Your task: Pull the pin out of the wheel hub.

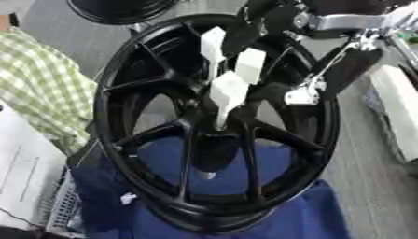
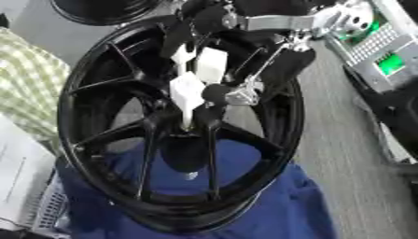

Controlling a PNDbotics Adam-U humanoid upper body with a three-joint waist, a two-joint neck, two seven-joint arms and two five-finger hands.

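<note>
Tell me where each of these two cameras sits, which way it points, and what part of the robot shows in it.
Left eye view: head camera, looking down at the black spoked wheel hub on blue cloth; the right hand, black-padded fingers, reaches in from the upper right to the hub centre.
Right eye view: same head, looking down on the same scene from slightly to the right; the silver-jointed right arm and a green-and-grey crate show more.
Shared: wheel hub, cloth, right hand; no left hand.
</note>
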